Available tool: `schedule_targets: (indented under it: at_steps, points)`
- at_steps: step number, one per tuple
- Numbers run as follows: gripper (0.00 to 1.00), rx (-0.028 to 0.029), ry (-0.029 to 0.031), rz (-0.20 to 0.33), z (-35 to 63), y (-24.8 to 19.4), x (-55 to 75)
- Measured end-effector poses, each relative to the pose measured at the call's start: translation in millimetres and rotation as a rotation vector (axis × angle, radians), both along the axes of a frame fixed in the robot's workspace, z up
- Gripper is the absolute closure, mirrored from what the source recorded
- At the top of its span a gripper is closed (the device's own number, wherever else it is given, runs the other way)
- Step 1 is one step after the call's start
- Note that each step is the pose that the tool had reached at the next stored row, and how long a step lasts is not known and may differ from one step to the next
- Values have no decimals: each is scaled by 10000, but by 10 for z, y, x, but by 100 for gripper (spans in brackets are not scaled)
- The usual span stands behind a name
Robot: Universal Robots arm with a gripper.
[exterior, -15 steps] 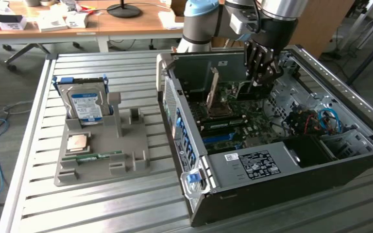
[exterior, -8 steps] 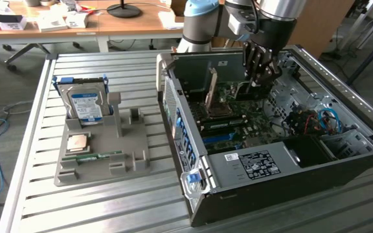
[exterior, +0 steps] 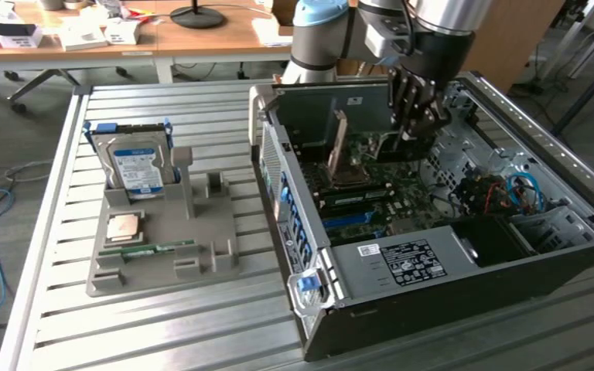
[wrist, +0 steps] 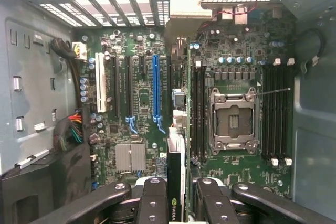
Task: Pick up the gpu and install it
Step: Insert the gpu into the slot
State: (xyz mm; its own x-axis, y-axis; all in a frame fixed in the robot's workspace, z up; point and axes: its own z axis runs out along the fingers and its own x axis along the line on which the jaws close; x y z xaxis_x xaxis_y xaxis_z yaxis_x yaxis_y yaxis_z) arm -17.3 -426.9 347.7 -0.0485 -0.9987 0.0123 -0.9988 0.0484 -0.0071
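The claw hangs inside the open computer case on the desk, its fingers clamped on either face of the gpu. The card is carried edge-on above the motherboard. In the wrist view its long axis runs parallel to the expansion slots, so it looks turned the right way. It does not sit over the long blue slot but just to one side of it, between that slot and the processor socket, so the sideways offset from card edge to slot appears to be what matters.
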Motion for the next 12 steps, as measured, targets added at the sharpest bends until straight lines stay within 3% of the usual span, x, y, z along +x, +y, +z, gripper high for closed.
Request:
schedule_targets:
  at_steps: [4, 12]
  points:
    - [74, 0, 0, -1, 0, -30, -1]
    - [74, 0, 0, 0, -36, -32, 0]
